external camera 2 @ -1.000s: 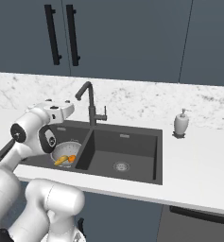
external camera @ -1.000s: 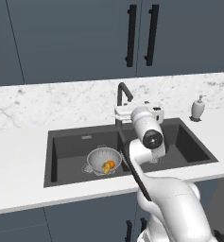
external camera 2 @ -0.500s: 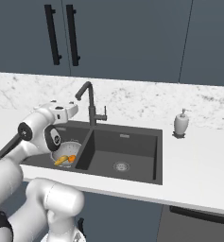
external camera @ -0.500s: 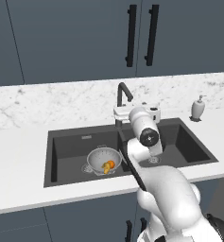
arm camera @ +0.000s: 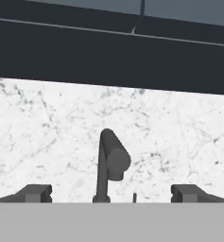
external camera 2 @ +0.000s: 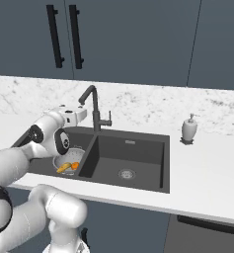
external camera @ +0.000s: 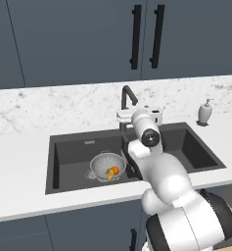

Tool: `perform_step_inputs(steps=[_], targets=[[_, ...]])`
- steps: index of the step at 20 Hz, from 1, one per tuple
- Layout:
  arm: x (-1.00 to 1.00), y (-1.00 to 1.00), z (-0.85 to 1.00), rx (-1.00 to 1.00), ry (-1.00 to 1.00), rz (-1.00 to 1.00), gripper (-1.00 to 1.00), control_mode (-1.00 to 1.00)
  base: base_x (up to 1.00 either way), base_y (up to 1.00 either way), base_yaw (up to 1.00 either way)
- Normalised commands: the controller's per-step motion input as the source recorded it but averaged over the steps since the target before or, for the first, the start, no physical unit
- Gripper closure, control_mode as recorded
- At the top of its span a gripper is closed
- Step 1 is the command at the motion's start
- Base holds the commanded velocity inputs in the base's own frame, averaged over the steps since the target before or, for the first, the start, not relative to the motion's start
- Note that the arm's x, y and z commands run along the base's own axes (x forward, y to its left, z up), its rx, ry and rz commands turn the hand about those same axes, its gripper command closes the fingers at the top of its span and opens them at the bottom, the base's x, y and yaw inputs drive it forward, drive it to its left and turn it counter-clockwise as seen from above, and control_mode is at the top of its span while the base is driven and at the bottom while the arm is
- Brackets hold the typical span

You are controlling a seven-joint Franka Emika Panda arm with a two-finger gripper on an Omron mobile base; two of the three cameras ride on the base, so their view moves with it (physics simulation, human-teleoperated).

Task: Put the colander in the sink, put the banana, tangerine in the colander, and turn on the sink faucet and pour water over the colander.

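Hand view: you look straight at the tall dark metal gooseneck sink faucet (arm camera: 108, 165), its spout end turned toward you, with white marble backsplash (arm camera: 47, 123) behind it and dark cabinet fronts (arm camera: 108, 52) above.
Gripper: your two-finger gripper (arm camera: 111, 193) stands spread wide and holds nothing; one dark fingertip (arm camera: 35, 193) sits far to each side of the faucet stem, neither touching it.
Change since a second ago: in both base views your white hand has drawn closer to the faucet, and the arm's upper link has swung with it; the jaws are as wide as they were.
Left base view: your gripper (external camera: 125, 116) is in front of the faucet (external camera: 127, 100), raised above the dark charcoal rectangular double-basin sink (external camera: 68, 147).
Colander: the small pale grey perforated metal colander (external camera: 104, 164) sits on the floor of the left basin, unmoved.
Fruit: the small curved yellow banana (external camera: 109, 174) and the small round bright orange tangerine (external camera: 115, 170) lie together inside the colander, touching each other, as before.
Right base view: your arm partly covers the colander (external camera 2: 75, 154); the banana (external camera 2: 63, 168) and tangerine (external camera 2: 75, 166) show beneath it.
Water: no water runs from the spout.
Bystander: a white soap dispenser bottle (external camera 2: 189, 129) stands on the white marble counter (external camera 2: 207, 168) right of the sink, well apart from your hand.
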Motion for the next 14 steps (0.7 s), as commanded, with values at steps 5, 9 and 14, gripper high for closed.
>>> perform_step_inputs(steps=[5, 9, 14], targets=[[0.28, -0.01, 0.00, 0.00, 0.00, 0.00, -1.00, -1.00, 0.00, 0.00, 0.00], [0.19, 0.00, 0.00, 0.00, 0.00, 0.00, -1.00, -1.00, 0.00, 0.00, 0.00], [0.30, 0.00, 0.00, 0.00, 0.00, 0.02, -1.00, -1.00, 0.00, 0.00, 0.00]])
